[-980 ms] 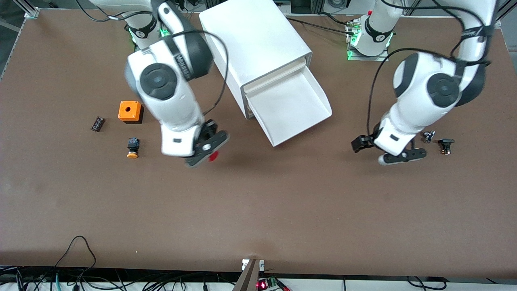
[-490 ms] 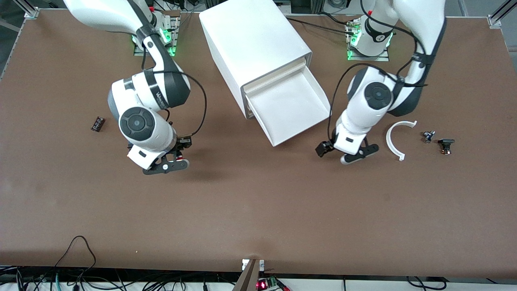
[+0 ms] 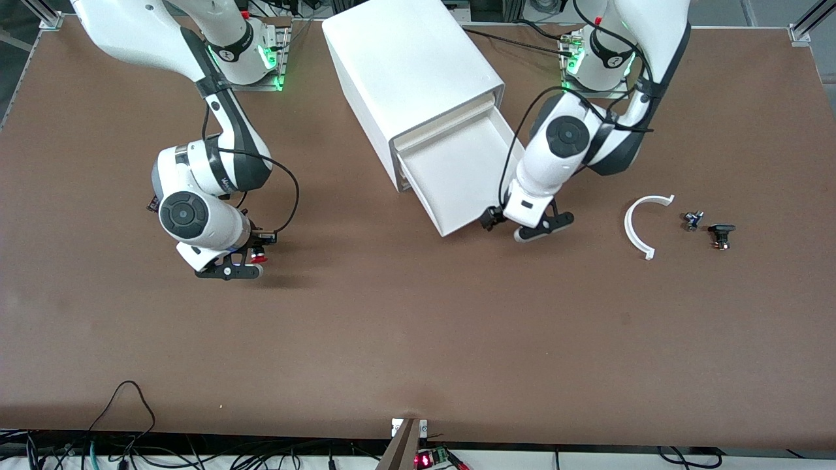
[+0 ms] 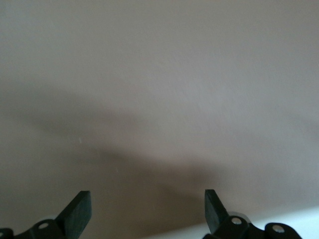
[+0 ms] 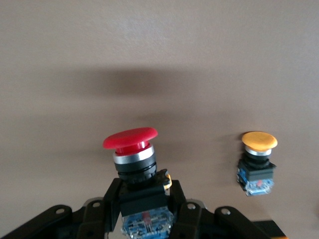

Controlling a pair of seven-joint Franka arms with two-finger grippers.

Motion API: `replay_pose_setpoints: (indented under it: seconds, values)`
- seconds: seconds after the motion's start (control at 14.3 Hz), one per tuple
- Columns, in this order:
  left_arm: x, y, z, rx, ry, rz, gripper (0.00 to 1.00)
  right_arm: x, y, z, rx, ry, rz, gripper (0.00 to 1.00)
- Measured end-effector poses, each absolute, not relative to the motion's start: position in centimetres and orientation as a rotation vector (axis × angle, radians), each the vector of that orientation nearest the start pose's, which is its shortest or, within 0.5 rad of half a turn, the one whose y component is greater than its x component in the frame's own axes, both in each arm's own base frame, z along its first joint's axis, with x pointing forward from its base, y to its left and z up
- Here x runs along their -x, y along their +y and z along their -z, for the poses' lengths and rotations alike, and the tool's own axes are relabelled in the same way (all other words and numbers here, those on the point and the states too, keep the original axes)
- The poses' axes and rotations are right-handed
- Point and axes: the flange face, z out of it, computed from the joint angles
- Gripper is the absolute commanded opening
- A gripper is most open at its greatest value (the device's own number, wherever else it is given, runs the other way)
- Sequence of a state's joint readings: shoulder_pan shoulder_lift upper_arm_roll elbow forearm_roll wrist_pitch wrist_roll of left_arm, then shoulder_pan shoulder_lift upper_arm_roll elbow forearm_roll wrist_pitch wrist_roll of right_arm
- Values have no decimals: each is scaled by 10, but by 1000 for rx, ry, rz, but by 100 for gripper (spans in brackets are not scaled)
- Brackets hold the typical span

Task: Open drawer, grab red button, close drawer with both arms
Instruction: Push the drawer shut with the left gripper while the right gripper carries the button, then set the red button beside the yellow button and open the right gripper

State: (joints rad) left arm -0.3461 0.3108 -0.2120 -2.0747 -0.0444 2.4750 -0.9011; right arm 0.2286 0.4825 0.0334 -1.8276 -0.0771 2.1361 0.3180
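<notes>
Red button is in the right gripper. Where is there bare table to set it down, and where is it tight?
The right gripper, shut on the red button, hangs over bare table; the wide strip nearer the front camera is free. It is tight at the orange button, and at the open drawer, where the open left gripper hangs.

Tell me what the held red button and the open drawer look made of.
Button: glossy red cap, probably plastic, over a shiny metal-looking ring and black body, gripped by the right gripper. Drawer: smooth matte white, uniform and thin-walled, likely moulded plastic.

High front camera, two close wrist cameras
</notes>
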Motion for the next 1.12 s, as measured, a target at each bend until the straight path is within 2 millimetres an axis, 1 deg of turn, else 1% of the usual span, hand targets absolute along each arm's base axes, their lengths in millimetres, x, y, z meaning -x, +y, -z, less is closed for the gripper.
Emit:
replay_pose_setpoints:
  seconds: [0.14, 0.28, 0.35, 0.42, 0.49, 0.56, 0.63, 0.7, 0.84, 0.91, 1.12]
  values:
    - [-483, -332, -293, 3219, -604, -11, 100, -594, 148, -233, 3216, 33, -212, 28]
    - [-460, -350, -294, 3228, -552, -34, 100, -585, 143, -218, 3207, 39, -175, 31]
    - [-450, -357, -295, 3228, -545, -44, 100, -581, 140, -211, 3200, 45, -139, 35]
    - [-440, -363, -296, 3223, -537, -60, 100, -577, 136, -205, 3193, 52, -105, 48]
    - [-429, -371, -297, 3217, -525, -79, 100, -573, 133, -199, 3189, 58, -90, 96]
    - [-416, -379, -298, 3214, -505, -95, 100, -571, 130, -196, 3187, 73, -85, 100]
    - [-406, -387, -298, 3212, -481, -109, 100, -571, 129, -197, 3185, 115, -79, 100]
    - [-397, -393, -298, 3211, -457, -120, 100, -572, 129, -202, 3182, 169, -66, 100]
    - [-386, -399, -299, 3203, -423, -138, 100, -576, 131, -220, 3179, 265, -62, 100]
    - [-384, -400, -300, 3201, -416, -140, 100, -579, 132, -234, 3183, 302, -83, 100]
    - [-382, -398, -302, 3186, -411, -152, 100, -597, 134, -288, 3193, 336, -99, 100]
